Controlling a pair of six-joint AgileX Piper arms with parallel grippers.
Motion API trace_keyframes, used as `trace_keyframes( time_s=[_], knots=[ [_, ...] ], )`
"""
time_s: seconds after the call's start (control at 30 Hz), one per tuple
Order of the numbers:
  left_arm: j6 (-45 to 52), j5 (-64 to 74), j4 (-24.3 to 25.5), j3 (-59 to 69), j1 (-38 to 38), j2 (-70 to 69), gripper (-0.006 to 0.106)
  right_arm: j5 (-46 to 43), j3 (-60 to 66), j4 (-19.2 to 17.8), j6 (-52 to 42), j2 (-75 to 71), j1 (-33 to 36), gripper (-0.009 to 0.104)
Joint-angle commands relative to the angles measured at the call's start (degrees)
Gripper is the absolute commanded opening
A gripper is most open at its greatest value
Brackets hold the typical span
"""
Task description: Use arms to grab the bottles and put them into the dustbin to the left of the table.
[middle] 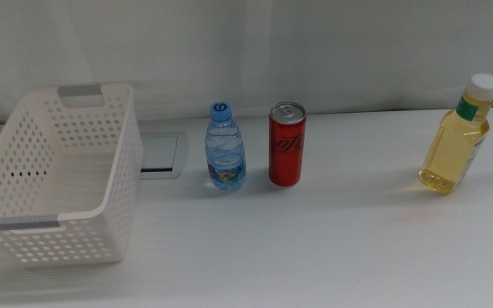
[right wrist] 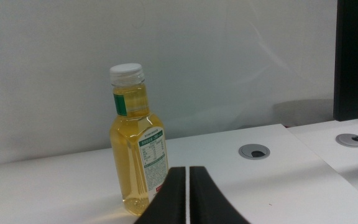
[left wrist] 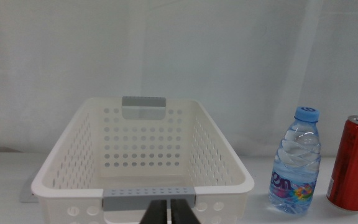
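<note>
The white perforated dustbin (middle: 54, 175) stands at the table's left and holds nothing. To its right are a clear water bottle (middle: 225, 147) with a blue cap and a red soda can (middle: 287, 144), side by side and upright. A yellow-liquid bottle (middle: 458, 137) with a white cap stands far right. My left gripper (left wrist: 169, 204) is shut and holds nothing, high in front of the dustbin's (left wrist: 143, 165) near rim. The water bottle (left wrist: 296, 165) and can (left wrist: 355, 165) show beside the dustbin. My right gripper (right wrist: 187, 169) is shut and holds nothing, well short of the yellow-liquid bottle (right wrist: 137, 146).
A flat grey-rimmed panel (middle: 161, 156) lies in the white table (middle: 315, 248) just right of the dustbin. Round cable grommets (right wrist: 254, 151) sit in the tabletop beyond the yellow bottle. A dark monitor edge (right wrist: 356, 59) stands at the far right. A white wall backs the table.
</note>
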Motion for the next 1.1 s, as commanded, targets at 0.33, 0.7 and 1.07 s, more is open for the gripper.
trace_keyframes(
  time_s=[0.33,0.7,1.07],
  knots=[
    [-2.39,-3.14,-0.45,1.95,-0.02,-1.85,-0.003,0.31,2.2,-0.11,-0.31,-0.28,-0.23,-0.002],
    [-5.19,-4.95,-0.45,1.95,-0.02,-1.85,0.092,0.31,2.2,-0.11,-0.31,-0.28,-0.23,-0.002],
    [-3.46,-5.35,-0.02,1.95,-0.02,-1.85,0.09,-3.45,2.2,7.18,-0.31,-0.28,-0.23,0.074]
  ],
)
